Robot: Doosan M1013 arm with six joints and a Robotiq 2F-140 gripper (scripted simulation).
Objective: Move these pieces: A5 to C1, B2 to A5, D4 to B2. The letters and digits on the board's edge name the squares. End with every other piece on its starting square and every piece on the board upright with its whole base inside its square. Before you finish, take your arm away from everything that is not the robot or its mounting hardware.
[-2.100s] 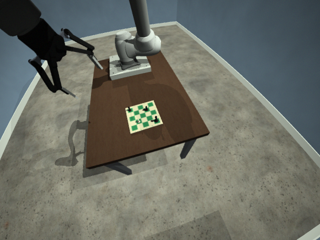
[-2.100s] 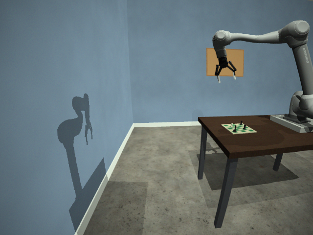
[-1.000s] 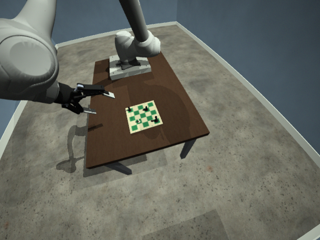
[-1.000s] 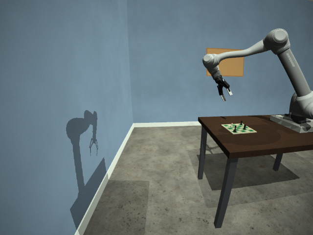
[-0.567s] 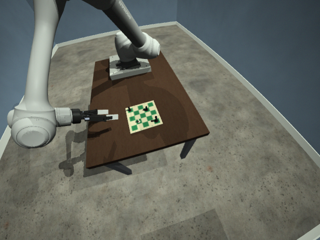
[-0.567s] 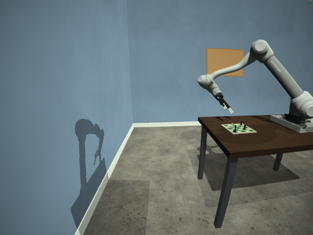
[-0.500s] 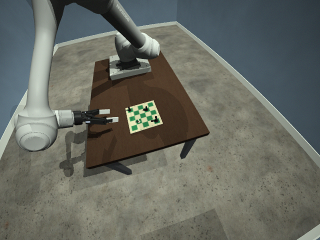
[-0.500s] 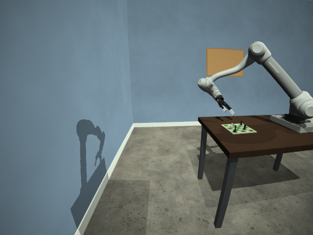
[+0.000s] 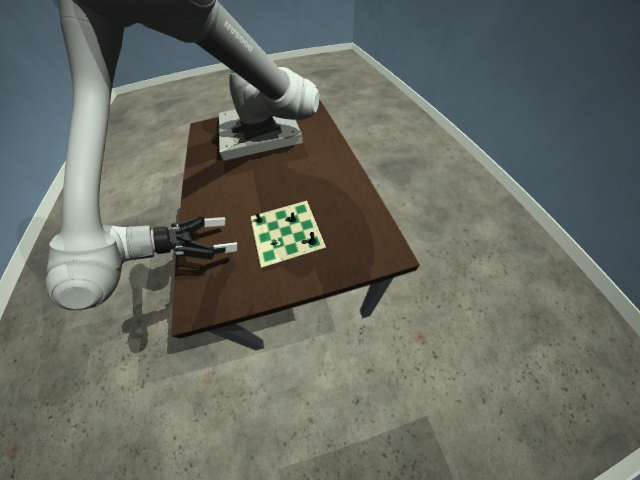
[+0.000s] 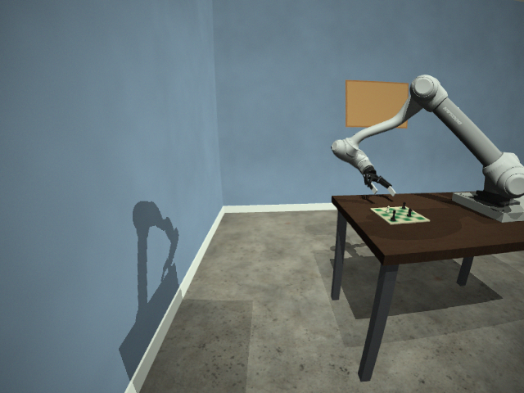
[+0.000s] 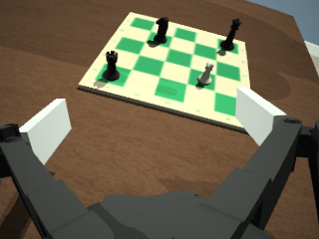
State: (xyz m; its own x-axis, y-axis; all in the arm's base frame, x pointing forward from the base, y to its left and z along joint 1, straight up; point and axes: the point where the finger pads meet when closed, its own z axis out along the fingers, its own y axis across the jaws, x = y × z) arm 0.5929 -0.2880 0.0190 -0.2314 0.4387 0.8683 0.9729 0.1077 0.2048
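Note:
A small green and cream chessboard (image 9: 287, 233) lies on the dark wooden table; it also shows in the wrist view (image 11: 171, 67) and in the exterior view (image 10: 399, 214). Three black pieces stand on it: one at a corner (image 9: 257, 218) (image 11: 111, 67), one near the far edge (image 9: 292, 215) (image 11: 161, 30), and one near the right edge (image 9: 311, 238) (image 11: 231, 35). A small pale piece (image 9: 275, 241) (image 11: 206, 76) stands toward the front. My gripper (image 9: 224, 234) (image 11: 152, 108) is open and empty, tilted toward the board, above the table to the board's left. I cannot read the square labels.
The arm's base plate (image 9: 258, 135) sits at the far end of the table. The table's left edge (image 9: 175, 258) lies under my wrist. An orange panel (image 10: 374, 103) hangs on the wall behind the arm.

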